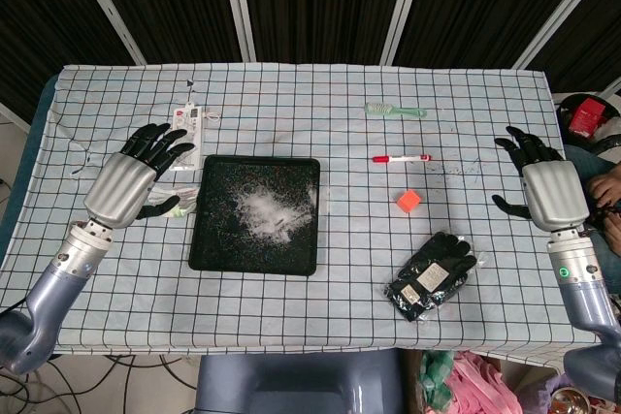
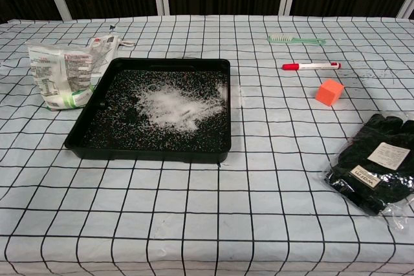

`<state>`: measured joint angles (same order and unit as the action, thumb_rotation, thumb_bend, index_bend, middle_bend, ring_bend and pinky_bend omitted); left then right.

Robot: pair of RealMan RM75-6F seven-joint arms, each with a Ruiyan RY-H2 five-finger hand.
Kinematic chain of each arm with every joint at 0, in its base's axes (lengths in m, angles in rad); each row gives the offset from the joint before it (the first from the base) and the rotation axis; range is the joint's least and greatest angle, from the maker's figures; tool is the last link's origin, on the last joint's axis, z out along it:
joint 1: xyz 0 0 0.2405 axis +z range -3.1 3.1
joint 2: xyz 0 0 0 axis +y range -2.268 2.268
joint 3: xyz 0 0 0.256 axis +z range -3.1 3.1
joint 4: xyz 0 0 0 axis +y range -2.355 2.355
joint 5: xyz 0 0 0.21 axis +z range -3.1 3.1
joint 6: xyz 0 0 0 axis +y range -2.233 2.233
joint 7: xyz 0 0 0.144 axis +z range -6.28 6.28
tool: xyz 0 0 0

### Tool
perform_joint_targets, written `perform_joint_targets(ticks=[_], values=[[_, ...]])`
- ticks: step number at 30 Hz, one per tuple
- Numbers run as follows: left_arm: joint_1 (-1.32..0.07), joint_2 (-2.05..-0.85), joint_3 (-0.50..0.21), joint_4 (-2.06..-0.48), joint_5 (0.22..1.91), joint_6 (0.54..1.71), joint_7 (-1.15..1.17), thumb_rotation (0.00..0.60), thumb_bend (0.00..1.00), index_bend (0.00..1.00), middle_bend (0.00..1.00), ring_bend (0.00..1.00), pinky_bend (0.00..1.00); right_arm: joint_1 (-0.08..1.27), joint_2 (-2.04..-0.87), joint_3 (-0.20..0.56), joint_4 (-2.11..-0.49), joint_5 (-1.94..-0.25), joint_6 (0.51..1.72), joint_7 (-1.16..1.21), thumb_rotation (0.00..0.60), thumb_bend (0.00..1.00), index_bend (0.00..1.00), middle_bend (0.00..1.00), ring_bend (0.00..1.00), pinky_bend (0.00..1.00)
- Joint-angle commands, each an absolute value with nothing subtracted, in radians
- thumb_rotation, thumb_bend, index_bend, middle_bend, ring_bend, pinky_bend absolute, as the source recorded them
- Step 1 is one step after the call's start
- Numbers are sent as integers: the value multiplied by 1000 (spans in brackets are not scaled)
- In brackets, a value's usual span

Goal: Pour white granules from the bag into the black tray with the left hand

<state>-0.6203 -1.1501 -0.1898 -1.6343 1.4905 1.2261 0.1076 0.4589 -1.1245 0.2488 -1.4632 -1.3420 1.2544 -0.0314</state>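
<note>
The black tray (image 1: 209, 244) (image 2: 84, 143) lies left of the table's centre with a heap of white granules (image 1: 270, 212) (image 2: 171, 105) in its middle and scattered grains around it. The white printed bag (image 1: 190, 123) (image 2: 65, 72) rests on the cloth just left of the tray, crumpled, its top pointing up. In the head view my left hand (image 1: 136, 176) hovers over the bag with fingers spread and nothing in it; the chest view shows only a fingertip of it. My right hand (image 1: 545, 186) is open at the table's right edge.
A black glove in plastic wrap (image 1: 432, 275) (image 2: 378, 163), an orange cube (image 1: 408, 202) (image 2: 330, 92), a red marker (image 1: 403, 158) (image 2: 310, 66) and a green brush (image 1: 395, 111) (image 2: 296, 41) lie right of the tray. A few grains lie on the cloth by the tray's right rim.
</note>
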Motion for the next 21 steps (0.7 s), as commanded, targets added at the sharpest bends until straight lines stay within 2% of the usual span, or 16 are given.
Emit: perform_joint_targets(ticks=[1, 21], values=[[-618, -1153, -185, -1633, 1492, 1227, 112, 600, 197, 179, 100, 41, 109, 460, -1127, 247, -1462, -1344, 1254, -33, 600, 116, 181, 101, 145, 313], [-594, -1139, -177, -1636, 1519, 1266, 99, 600, 197, 179, 96, 41, 109, 452, -1127, 248, -1470, -1336, 1268, -35, 600, 116, 181, 101, 145, 309]])
